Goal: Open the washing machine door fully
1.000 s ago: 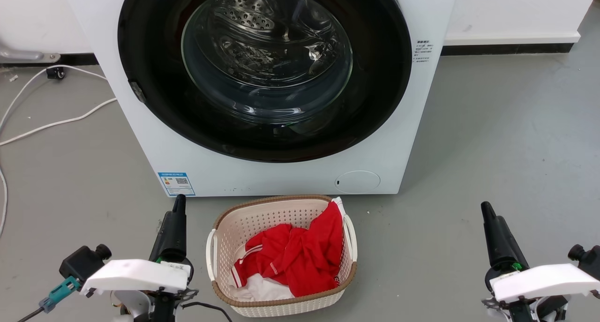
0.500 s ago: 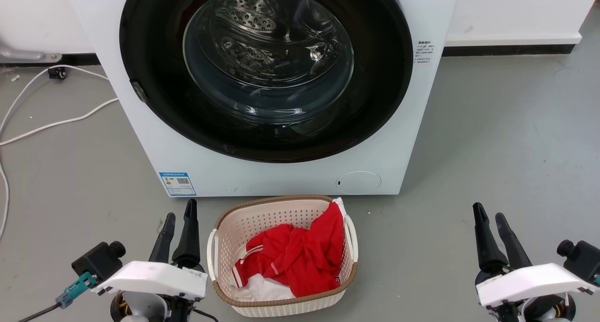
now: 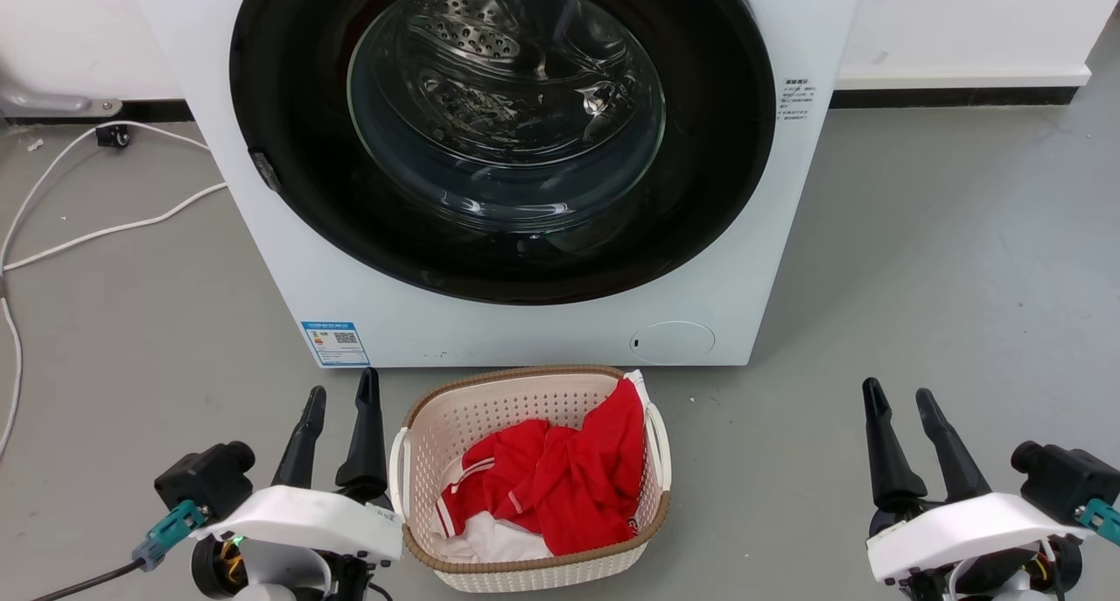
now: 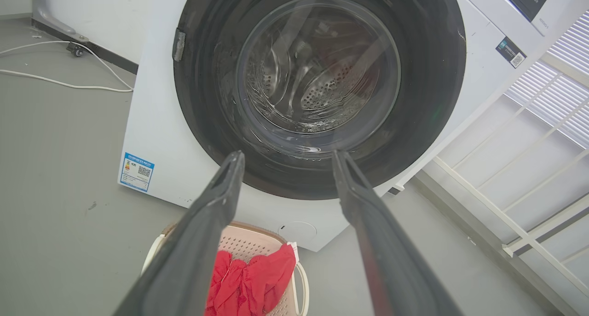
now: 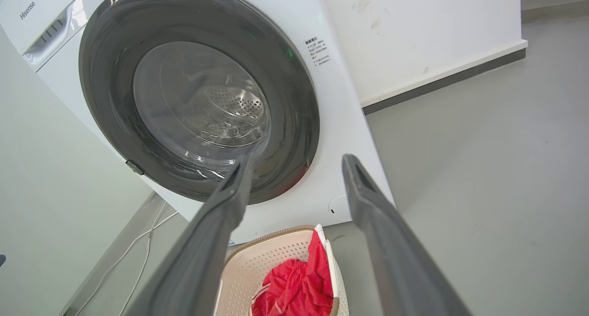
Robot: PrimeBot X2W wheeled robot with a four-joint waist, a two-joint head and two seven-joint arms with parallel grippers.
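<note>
The white washing machine (image 3: 542, 330) (image 4: 156, 132) (image 5: 343, 136) stands straight ahead. Its round glossy black washing machine door (image 3: 297, 199) (image 4: 432, 77) (image 5: 294, 100) lies closed against the front, and the steel drum shows through its glass bowl. A small latch tab sits on the door's left rim (image 3: 264, 171). My left gripper (image 3: 343, 389) (image 4: 286, 156) is open, low at the left and well short of the machine. Low at the right, my right gripper (image 3: 899, 393) (image 5: 297, 159) is open too. Neither holds anything.
A beige laundry basket (image 3: 455, 413) (image 4: 257, 242) (image 5: 276, 251) with red and white clothes stands on the grey floor in front of the machine, between my grippers. White cables (image 3: 105, 229) trail on the floor at the left. A white railing (image 4: 529, 205) stands some way to the right of the machine.
Both grippers have stayed open. Both have shifted a little toward the basket, and the camera has moved slightly.
</note>
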